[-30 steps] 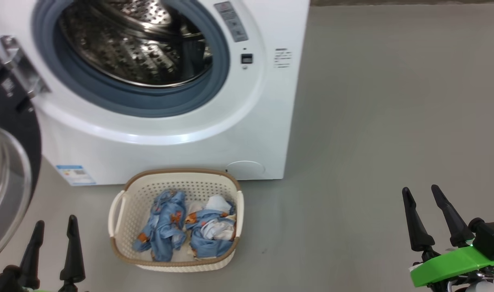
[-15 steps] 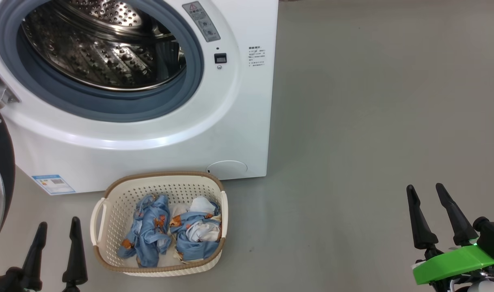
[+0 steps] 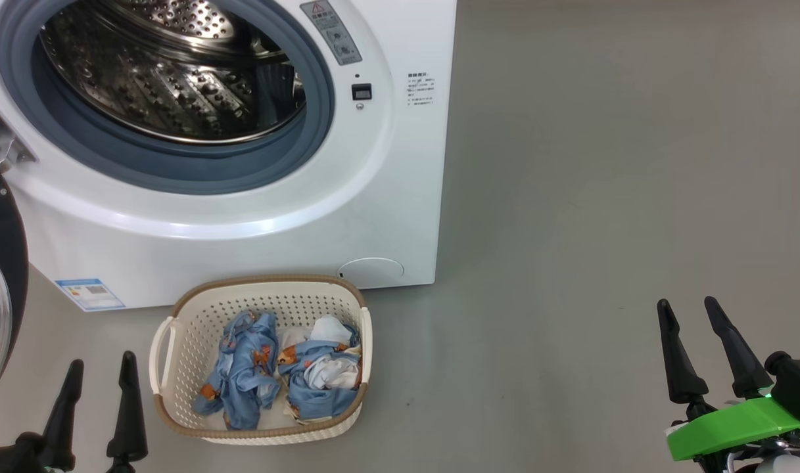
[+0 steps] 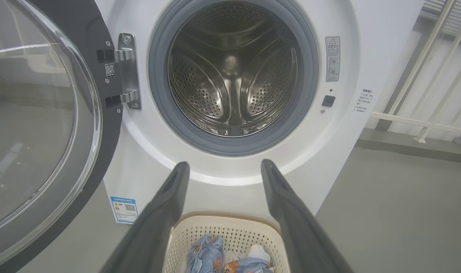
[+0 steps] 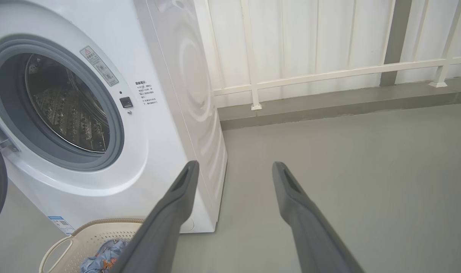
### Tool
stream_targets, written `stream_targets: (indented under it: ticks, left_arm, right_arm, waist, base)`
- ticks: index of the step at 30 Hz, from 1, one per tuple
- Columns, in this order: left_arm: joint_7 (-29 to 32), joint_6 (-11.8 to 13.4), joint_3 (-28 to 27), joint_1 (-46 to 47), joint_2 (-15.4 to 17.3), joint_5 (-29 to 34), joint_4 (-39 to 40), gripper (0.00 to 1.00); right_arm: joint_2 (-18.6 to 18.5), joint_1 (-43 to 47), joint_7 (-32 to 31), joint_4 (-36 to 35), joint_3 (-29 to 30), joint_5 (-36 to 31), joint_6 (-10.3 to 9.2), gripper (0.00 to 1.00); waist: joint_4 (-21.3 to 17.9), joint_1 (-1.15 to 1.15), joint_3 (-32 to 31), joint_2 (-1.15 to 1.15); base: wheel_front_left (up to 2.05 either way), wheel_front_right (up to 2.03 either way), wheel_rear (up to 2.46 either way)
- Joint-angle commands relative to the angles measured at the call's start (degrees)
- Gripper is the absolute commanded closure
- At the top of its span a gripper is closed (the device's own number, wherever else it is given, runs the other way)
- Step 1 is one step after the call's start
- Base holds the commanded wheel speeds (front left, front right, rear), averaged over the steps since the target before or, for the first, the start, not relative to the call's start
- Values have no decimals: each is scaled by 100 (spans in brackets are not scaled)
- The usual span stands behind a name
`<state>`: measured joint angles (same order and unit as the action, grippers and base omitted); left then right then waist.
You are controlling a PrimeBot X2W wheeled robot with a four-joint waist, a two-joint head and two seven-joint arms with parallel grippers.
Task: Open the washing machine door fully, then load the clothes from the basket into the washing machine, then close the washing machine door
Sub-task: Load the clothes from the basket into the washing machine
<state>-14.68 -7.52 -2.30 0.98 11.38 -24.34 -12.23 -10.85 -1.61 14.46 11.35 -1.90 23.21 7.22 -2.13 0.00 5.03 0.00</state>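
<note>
Head view: clothes (image 3: 242,378) lie in the basket (image 3: 275,430) on the floor (image 3: 570,197) before the washing machine (image 3: 242,243); left hand (image 3: 102,360) and right hand (image 3: 686,302) hang released. Left wrist view: door (image 4: 111,132) wide open. Right wrist view: drum (image 5: 67,110) gaping; best to pinch one piece deep.

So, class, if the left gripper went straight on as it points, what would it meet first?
Probably the washing machine's white front, just below the drum opening; the left gripper looks aimed above the basket, but depth is unclear.
</note>
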Motion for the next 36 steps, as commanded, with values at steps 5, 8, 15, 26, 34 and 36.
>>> stream_targets:
  ticks: [5, 8, 15, 26, 34, 36]
  left_arm:
    - [-32, 3, -150, 139, 119, -111, 154, 0]
    - [-32, 3, -117, 147, 139, -156, 177, 0]
    - [-32, 3, -58, 176, 185, -209, 196, 0]
    - [-32, 3, 67, 208, 205, -27, 217, 0]
    - [-32, 3, 203, 205, 143, 2, 119, 0]
    - [-32, 3, 275, 214, 118, -44, -58, 0]
  right_arm:
    - [-87, -81, 54, -158, -109, -15, 26, 0]
    - [-85, -99, 54, -160, -105, -14, 26, 0]
    - [-84, -134, 54, -158, -106, -2, 26, 0]
    - [-59, -157, 54, -164, -113, -7, 26, 0]
    - [-30, -175, 54, -164, -116, -13, 26, 0]
    - [-13, -184, 54, -163, -125, -15, 26, 0]
  waist:
    - [6, 0, 25, 0]
    - [6, 0, 42, 0]
    - [11, 0, 93, 0]
    - [17, 0, 151, 0]
    - [22, 0, 203, 0]
    - [17, 0, 222, 0]
  base:
    - [3, -9, 7]
    - [21, -77, 56]
    - [56, -167, 111]
    - [65, -122, 56]
    - [5, -5, 0]
    - [0, 0, 0]
